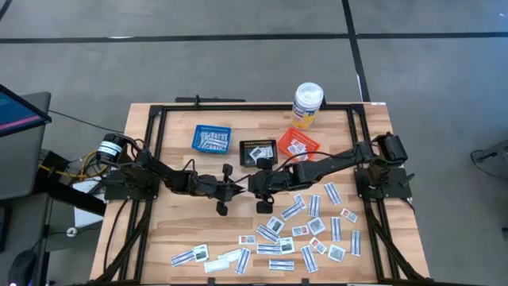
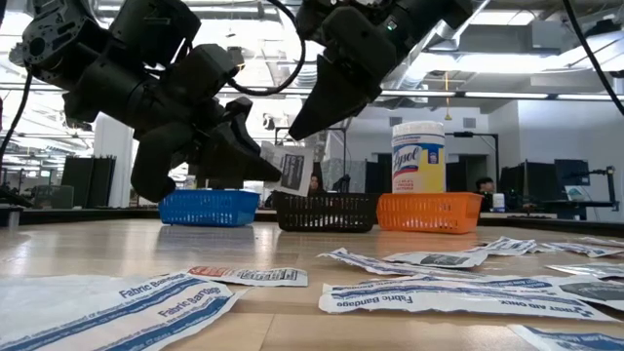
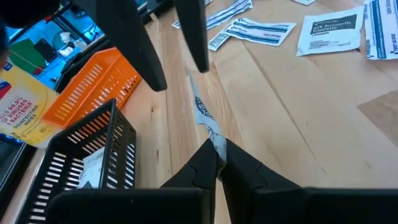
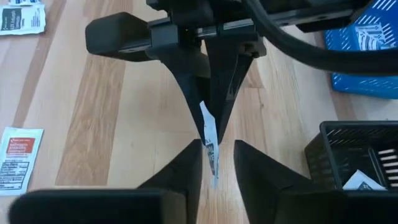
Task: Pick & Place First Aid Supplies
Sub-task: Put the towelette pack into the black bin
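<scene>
- A white packet [image 4: 210, 142] hangs on edge above the table centre, just near of the black basket [image 1: 258, 152].
- The left gripper [image 3: 217, 163] is clamped on the packet's end.
- The right gripper [image 4: 217, 157] faces it, its fingers [image 4: 183, 171] slightly apart on either side of the same packet.
- More packets [image 1: 305, 226] lie scattered over the near right of the table [image 1: 171, 230].
- Blue basket [image 1: 211, 138] and orange basket [image 1: 298, 145] flank the black one; a bottle [image 1: 307, 104] stands behind.

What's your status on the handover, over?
Left gripper shut on packet above the table. Right gripper open around it, just short of black basket. Nothing in the way.
</scene>
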Controlling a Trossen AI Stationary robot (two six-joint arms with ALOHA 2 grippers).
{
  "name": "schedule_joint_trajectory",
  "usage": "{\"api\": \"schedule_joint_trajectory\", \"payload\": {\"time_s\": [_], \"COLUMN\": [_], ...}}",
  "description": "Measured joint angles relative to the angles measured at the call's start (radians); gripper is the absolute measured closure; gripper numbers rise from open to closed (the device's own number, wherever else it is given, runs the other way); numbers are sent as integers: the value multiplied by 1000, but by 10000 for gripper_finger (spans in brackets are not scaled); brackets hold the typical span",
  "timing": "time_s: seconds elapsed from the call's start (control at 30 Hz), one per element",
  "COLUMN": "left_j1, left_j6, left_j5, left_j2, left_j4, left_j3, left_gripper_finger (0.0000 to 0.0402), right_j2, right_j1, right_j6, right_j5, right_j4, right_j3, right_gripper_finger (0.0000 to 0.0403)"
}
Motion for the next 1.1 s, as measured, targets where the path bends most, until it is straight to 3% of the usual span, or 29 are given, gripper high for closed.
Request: {"api": "schedule_joint_trajectory", "payload": {"time_s": [0.27,0.43,0.6,0.8,1.1], "left_j1": [0,0,0,1,1], "left_j6": [3,3,3,3,-14], "left_j5": [-46,-46,-49,-51,-82], "left_j2": [0,0,0,0,0], "left_j4": [101,102,113,117,116], "left_j3": [0,0,0,0,0], "left_gripper_finger": [385,391,386,387,371], "right_j2": [1,2,2,2,0], "right_j1": [-2,-14,-28,-27,-19], "right_j6": [-5,-23,26,21,28], "right_j5": [0,0,0,-1,7], "right_j4": [17,26,23,21,18], "right_j3": [0,0,0,0,0], "right_gripper_finger": [275,271,309,390,399]}}
